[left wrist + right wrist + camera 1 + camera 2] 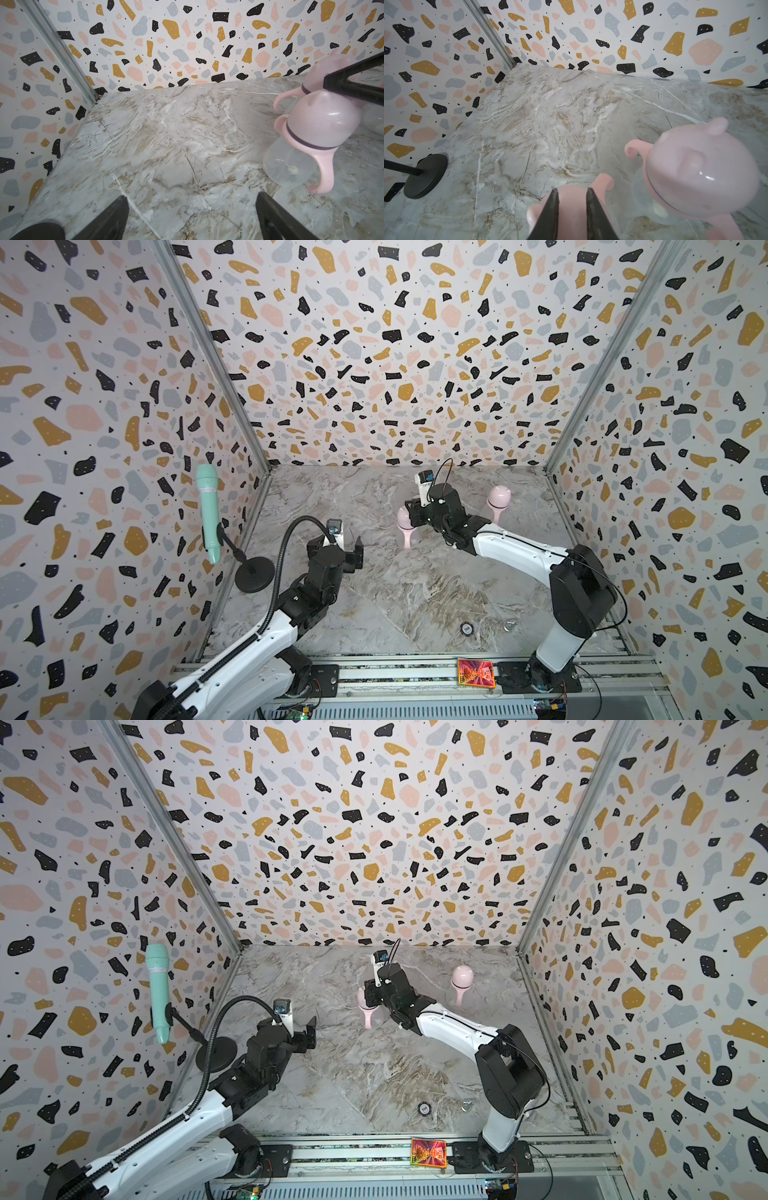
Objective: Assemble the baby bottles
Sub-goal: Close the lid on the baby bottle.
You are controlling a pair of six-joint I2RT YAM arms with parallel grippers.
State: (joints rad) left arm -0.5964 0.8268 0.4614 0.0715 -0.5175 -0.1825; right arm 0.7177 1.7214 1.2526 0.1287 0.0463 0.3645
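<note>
Two sets of fingers differ sharply. The right fingers [553, 212] stand almost together over the pink domed top of a small clear plastic baby bottle [572, 199], with pink showing in the narrow gap, but I cannot tell whether they pinch it or only hover. The left fingers [112, 216] are spread wide and empty above the bare marble-patterned desk [166, 145], at about 8 o'clock from the right ones. A second bottle of the same kind [695, 172], wearing its pink eared cap, stands just beside the first. A third capped bottle [498, 497] stands well apart at 2 o'clock, near the back of the desk. The step in hand looks like seating the last cap. That probably calls for pressing straight down the bottle's axis, centred on the dome, so the light body does not tip into its neighbour. The open left fingers could steady the clear base. Each bottle seen whole stands upright, long axis vertical, cap upward and handles curling down. A mint-green microphone on a black stand [208, 510] waits at 9 o'clock.
</note>
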